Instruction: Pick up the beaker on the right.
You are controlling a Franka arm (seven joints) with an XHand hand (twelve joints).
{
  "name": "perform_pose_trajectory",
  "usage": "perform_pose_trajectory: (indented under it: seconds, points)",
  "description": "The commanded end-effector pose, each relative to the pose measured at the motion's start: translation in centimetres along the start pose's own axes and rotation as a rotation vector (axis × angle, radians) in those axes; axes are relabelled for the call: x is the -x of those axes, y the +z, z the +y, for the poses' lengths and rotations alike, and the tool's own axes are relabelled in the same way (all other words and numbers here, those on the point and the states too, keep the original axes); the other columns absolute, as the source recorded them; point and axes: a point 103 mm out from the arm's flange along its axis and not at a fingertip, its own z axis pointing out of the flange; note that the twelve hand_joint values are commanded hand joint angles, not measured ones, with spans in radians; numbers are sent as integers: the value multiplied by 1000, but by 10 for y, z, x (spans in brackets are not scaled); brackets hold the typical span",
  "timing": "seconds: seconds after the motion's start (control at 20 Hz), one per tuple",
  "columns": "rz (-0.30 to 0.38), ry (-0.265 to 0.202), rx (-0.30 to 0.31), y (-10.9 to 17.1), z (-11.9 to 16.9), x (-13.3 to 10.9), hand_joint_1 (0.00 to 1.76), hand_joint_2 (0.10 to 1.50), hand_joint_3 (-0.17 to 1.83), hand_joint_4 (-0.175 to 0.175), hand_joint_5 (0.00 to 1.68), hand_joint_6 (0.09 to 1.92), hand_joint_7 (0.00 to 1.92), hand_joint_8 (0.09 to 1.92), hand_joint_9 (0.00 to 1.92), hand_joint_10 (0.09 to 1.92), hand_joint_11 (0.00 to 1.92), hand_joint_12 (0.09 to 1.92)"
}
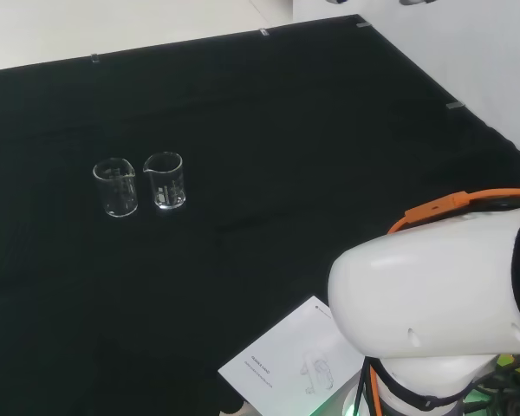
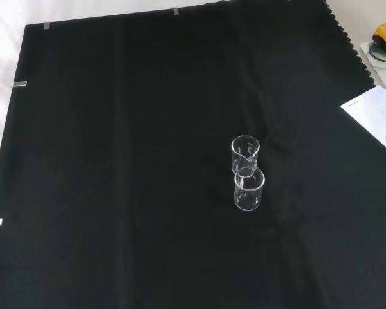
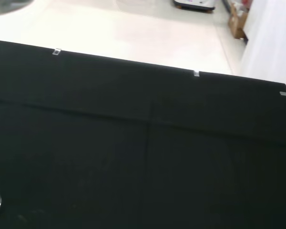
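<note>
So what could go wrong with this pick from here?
The right beaker stands close beside the left beaker in the head view, so fingers closing round it may knock its neighbour over. Both are clear glass on black cloth and hard to see, so the wrong one may get grasped.

Bright, even light; faint glass glints

White arm link (image 1: 433, 286) apparently raised.
</note>
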Motion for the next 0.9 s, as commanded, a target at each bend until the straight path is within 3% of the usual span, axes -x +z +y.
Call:
perform_pose_trajectory:
  seconds: [0.05,0.2,0.35,0.9]
  points:
    - [30,-74,41,22,3,22,698,399,944,-106,64,87,0,519,0,932,0,1367]
    - [40,-81,45,30,7,22,700,406,944,-107,64,87,0,516,0,927,0,1376]
    - [55,-64,97,41,17,20,701,409,944,-108,69,87,0,538,1,938,0,1409]
    - [125,-43,120,86,57,1,704,412,960,-121,79,87,0,651,29,974,26,1504]
